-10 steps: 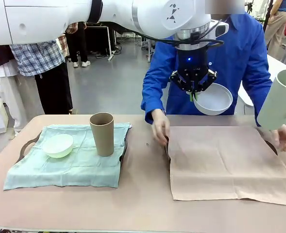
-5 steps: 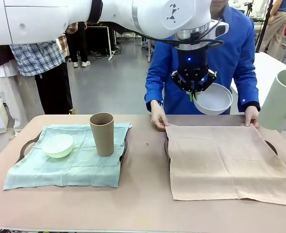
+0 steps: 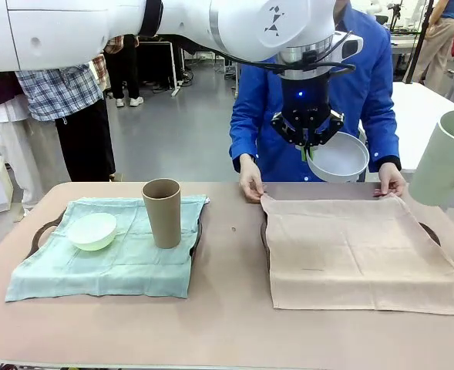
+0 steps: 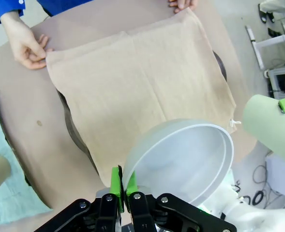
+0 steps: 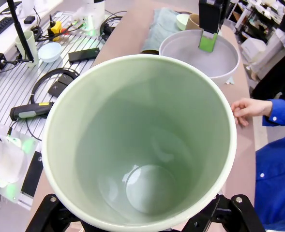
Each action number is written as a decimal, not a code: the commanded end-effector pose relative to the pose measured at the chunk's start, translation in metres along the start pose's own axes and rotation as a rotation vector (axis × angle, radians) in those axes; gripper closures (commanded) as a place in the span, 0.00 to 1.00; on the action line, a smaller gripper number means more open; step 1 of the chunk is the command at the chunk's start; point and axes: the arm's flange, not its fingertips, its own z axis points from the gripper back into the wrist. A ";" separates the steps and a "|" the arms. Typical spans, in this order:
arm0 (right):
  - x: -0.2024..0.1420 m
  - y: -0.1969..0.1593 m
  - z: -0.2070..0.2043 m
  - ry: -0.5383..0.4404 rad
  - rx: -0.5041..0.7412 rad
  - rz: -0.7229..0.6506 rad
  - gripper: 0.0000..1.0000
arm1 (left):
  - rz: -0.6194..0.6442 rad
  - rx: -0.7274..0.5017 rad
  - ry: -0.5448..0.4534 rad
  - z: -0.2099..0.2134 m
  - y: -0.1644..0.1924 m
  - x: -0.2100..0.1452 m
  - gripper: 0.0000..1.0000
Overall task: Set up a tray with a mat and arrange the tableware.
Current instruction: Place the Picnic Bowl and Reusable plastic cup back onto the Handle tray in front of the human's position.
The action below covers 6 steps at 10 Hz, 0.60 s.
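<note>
headphones (image 5: 60, 81) on side bench (image 5: 16, 92)

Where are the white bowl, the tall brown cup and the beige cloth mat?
white bowl (image 3: 339, 159), front view, inner wall.
tall brown cup (image 3: 163, 216), front view, outer side.
beige cloth mat (image 3: 358, 254), front view, middle of the cloth.

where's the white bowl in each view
Front: white bowl upper right of centre, hanging from the left gripper.
Left wrist: lower centre, rim pinched.
Right wrist: top right.
Shared landmark: beige mat, under or beside it.
</note>
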 end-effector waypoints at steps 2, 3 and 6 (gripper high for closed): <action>0.001 -0.002 0.002 0.002 0.003 -0.001 1.00 | -0.012 -0.002 0.008 0.005 -0.002 0.004 1.00; 0.001 -0.002 0.002 0.002 0.003 -0.001 1.00 | -0.012 -0.002 0.008 0.005 -0.002 0.004 1.00; 0.001 -0.002 0.002 0.002 0.003 -0.001 1.00 | -0.012 -0.002 0.008 0.005 -0.002 0.004 1.00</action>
